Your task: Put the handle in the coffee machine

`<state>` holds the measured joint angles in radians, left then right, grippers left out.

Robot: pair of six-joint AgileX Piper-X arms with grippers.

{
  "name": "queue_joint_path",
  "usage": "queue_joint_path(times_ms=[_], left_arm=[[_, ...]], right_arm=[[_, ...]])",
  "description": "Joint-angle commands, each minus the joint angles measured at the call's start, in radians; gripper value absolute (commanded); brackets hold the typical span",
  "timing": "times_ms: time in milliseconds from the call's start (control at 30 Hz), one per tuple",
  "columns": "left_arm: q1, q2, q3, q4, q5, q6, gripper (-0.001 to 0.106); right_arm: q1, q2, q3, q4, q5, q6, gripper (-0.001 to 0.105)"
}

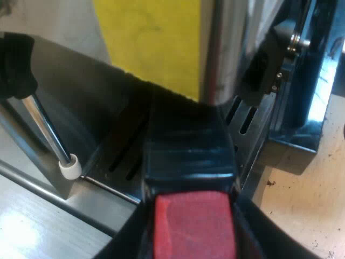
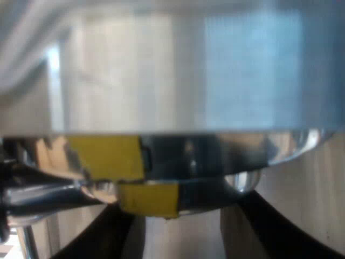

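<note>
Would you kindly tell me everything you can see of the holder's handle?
The handle is dark, glossy and ribbed, with a matte red end. It lies lengthwise between the left gripper's black fingers, which flank the red end closely on both sides and seem clamped on it. Its far end points at the slotted metal tray of the espresso machine.

Pale wood-tone tabletop [image 1: 310, 216], few dark crumbs [image 1: 270, 183] scattered on it; bright light glare nearby.
</note>
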<state>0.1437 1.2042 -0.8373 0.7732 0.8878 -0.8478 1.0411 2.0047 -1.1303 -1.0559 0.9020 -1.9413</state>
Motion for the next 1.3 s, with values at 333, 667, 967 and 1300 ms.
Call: queue_joint_path(times_ms=[333, 667, 967, 1300], left_arm=[[-0.004, -0.024, -0.034, -0.040, 0.144, 0.019, 0.000], [-0.004, -0.037, -0.034, -0.029, 0.144, 0.019, 0.057], [-0.004, -0.087, -0.034, 0.048, 0.136, 0.034, 0.057], [0.055, -0.129, -0.083, 0.132, 0.127, 0.041, 0.057]], right_arm=[[-0.025, -0.011, -0.074, -0.048, -0.029, -0.026, 0.036], [-0.025, -0.011, -0.089, -0.093, -0.025, -0.070, 0.036], [-0.025, -0.019, -0.089, -0.169, -0.002, -0.121, 0.036], [-0.017, -0.024, -0.089, -0.190, -0.002, -0.150, 0.036]])
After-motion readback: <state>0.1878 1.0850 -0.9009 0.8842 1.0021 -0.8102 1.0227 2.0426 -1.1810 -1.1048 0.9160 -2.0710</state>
